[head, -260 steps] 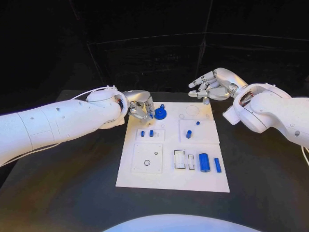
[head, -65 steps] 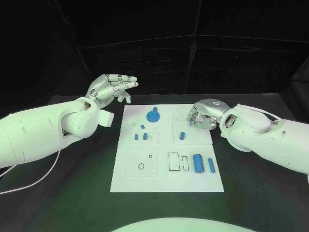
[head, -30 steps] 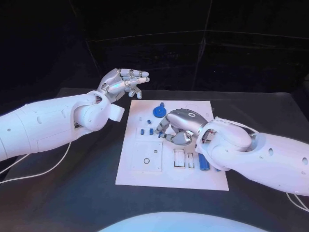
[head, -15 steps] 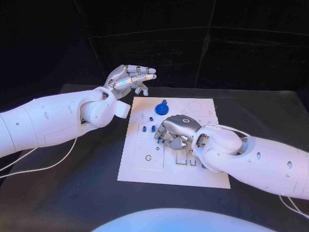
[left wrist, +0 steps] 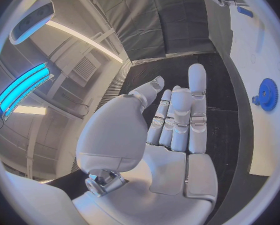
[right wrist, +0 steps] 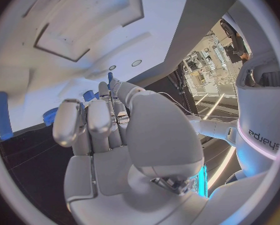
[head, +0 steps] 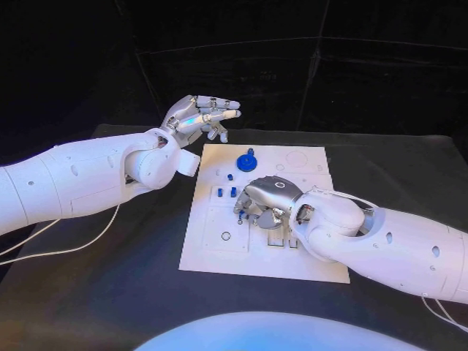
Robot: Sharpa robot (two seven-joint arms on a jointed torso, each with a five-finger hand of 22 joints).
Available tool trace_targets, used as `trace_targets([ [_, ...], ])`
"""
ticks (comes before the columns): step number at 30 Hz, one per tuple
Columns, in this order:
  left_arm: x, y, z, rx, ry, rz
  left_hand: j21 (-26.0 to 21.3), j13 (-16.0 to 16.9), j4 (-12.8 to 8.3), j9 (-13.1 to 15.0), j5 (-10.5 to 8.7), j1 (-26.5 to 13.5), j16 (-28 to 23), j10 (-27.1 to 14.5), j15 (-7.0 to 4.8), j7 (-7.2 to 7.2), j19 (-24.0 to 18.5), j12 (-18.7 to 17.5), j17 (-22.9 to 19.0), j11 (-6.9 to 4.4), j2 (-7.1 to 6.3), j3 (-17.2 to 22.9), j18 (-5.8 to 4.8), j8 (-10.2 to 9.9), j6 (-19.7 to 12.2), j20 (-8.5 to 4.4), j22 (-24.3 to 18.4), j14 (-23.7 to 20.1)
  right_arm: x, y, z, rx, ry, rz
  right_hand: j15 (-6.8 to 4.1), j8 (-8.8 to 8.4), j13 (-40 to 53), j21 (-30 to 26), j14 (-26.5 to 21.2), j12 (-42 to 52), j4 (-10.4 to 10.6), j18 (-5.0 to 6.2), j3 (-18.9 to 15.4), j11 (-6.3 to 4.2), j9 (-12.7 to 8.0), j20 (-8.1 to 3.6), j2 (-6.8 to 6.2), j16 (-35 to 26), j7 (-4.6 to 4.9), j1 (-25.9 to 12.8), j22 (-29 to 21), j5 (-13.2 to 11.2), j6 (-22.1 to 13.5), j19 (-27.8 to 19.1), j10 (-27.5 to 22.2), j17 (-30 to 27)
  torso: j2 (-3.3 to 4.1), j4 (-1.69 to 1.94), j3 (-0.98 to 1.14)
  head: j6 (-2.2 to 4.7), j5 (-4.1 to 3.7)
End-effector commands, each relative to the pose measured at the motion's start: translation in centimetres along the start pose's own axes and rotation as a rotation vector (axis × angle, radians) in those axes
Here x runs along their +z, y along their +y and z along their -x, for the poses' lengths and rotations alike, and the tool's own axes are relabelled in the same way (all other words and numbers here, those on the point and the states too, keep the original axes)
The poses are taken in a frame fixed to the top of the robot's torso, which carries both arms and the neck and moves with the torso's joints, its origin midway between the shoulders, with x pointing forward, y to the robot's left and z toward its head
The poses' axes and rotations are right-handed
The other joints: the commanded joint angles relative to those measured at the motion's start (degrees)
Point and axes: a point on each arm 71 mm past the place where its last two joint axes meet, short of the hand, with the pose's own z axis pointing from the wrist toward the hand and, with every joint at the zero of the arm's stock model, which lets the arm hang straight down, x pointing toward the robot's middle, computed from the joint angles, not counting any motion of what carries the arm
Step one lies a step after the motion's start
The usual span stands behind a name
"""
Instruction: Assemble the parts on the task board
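Note:
The white task board (head: 219,252) lies in the middle of the black table. A blue gear (head: 248,162) stands near its far edge, and two small blue pegs (head: 226,192) stand left of centre. My right hand (head: 267,204) is curled down over the board's middle, and a thin blue peg (right wrist: 110,78) shows at its fingertips, apparently pinched. It hides part of the slots and the larger blue cylinders beside it. My left hand (head: 205,117) is raised beyond the board's far left corner, with its fingers apart and nothing in it. The left wrist view shows that hand's bare palm (left wrist: 171,145) and the gear (left wrist: 267,94).
Bare black table surrounds the board on all sides. A long blue cylinder (right wrist: 2,115) lies on the board (right wrist: 84,35) in the right wrist view. My right forearm (head: 403,245) lies across the board's near right corner.
My right hand has come from the board's far right down onto its middle and edged left. My left hand has left the gear and stays raised at the far left.

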Motion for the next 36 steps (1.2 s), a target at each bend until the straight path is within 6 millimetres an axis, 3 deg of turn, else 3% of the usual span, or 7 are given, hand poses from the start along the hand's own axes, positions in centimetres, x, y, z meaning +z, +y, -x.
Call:
trace_targets([
  [1,0.1,-0.1,-0.1,-0.011,0.011,-0.003,-0.2,0.0,-0.3,0.1,0.13,0.3,0.1,-0.3,0.04,-0.02,0.0,0.3,0.0,-0.09,0.18,-0.1,0.31,0.1,-0.5,0.13,-0.1,-0.4,-0.1,0.2,-0.6,-0.02,0.024,0.009,0.16,-0.13,0.1,0.1,1.2,-0.1,-0.1,-0.62,0.2,0.24,0.0,-0.02,-0.09,0.3,0.26,-0.6,0.1,-0.1,0.0,-0.2,0.1,-0.1,-0.03,-0.03,0.02,-0.11,0.18],
  [21,0.1,-0.1,0.0,-0.01,0.01,0.0,-0.3,0.0,-0.3,0.1,0.14,0.3,0.1,-0.4,0.05,0.0,0.0,0.3,-0.1,-0.07,0.19,-0.1,0.31,0.1,-0.5,0.13,-0.1,-0.4,-0.2,0.3,-1.5,-0.044,0.056,0.008,0.17,-0.15,0.1,0.1,1.2,-0.1,-0.2,-0.61,0.3,0.26,0.0,-0.01,-0.18,0.3,0.28,-0.8,0.0,-0.1,-0.1,-0.2,0.0,-0.1,-0.03,-0.06,0.0,-0.33,0.53],
  [30,0.1,0.0,0.0,-0.01,0.009,0.002,-0.3,0.0,-0.3,0.1,0.14,0.3,0.1,-0.4,0.05,0.0,0.0,0.3,-0.1,-0.07,0.19,-0.1,0.31,0.1,-0.5,0.13,-0.1,-0.4,0.1,0.5,-1.7,-0.064,0.081,-0.004,0.95,-0.3,-0.2,-0.8,0.8,-0.9,0.5,-0.34,-1.9,1.17,-0.1,0.63,-2.85,0.0,0.92,-4.7,-1.3,1.6,-2.3,-1.2,-3.5,-1.3,0.0,-0.04,-0.03,-0.33,0.5],
  [36,0.0,0.0,0.0,-0.01,0.008,0.004,-0.3,0.0,-0.3,0.1,0.15,0.3,0.1,-0.4,0.06,0.02,0.0,0.4,-0.2,-0.06,0.2,-0.2,0.31,0.1,-0.6,0.14,-0.1,-0.5,0.2,0.6,-1.6,-0.065,0.073,-0.004,1.11,-0.28,-0.2,-1.0,0.7,-0.8,0.6,-0.29,-2.5,1.4,-0.1,0.82,-3.2,0.1,1.04,-5.3,-1.5,1.8,-2.6,-1.3,-4.5,-1.4,-0.01,-0.02,-0.03,-0.42,0.5],
])
